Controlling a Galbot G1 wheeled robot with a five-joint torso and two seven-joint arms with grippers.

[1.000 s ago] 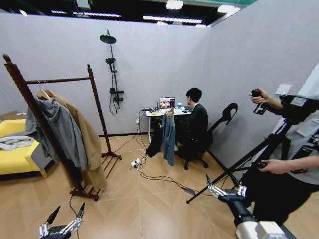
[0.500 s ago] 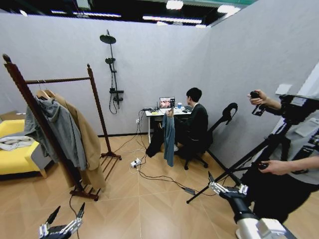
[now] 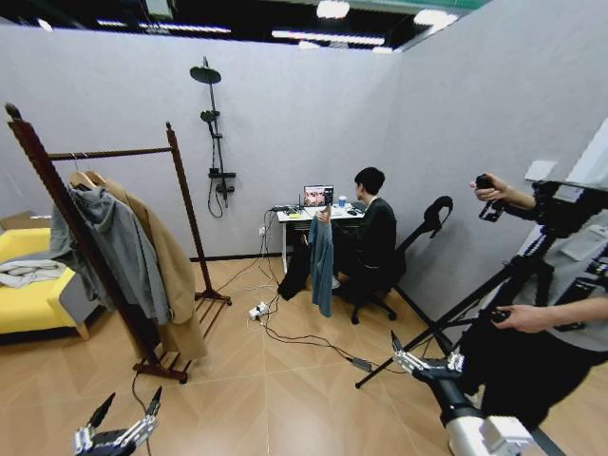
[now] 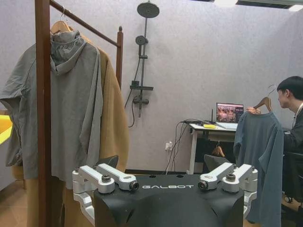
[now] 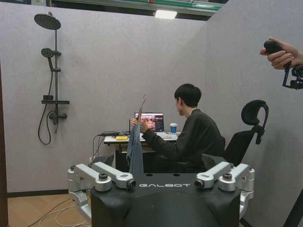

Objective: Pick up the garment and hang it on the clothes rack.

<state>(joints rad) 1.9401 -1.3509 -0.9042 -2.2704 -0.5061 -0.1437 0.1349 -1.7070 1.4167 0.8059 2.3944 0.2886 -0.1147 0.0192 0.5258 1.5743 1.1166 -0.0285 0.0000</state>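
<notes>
**Garment held out across the room, both pincers empty**

The garment (image 3: 322, 261) is seen hanging on a wooden hanger held up by a seated person's hand (image 3: 324, 217) beside the tabletop (image 3: 296, 216), well apart from the robot. The clothes rack (image 3: 114, 228) stands on the robot's left and already carries a grey hooded jacket (image 3: 119, 249) and a tan coat (image 3: 171, 271).

The left pincer (image 3: 124, 407) is held low with its fingers spread wide and nothing between them; the right pincer (image 3: 422, 358) is likewise parted and empty.

Several risks can be judged. Loose cables (image 3: 285, 334) lie on the floor between robot and garment and could be snagged while driving. A tripod (image 3: 484, 304) stands close to the right arm and could be struck. Soft cloth could be pinched instead of the hanger, though much free rail is left.

Compared with a second ago, the right pincer has been shifted slightly, while the left pincer, the garment and the rack appear unchanged.
</notes>
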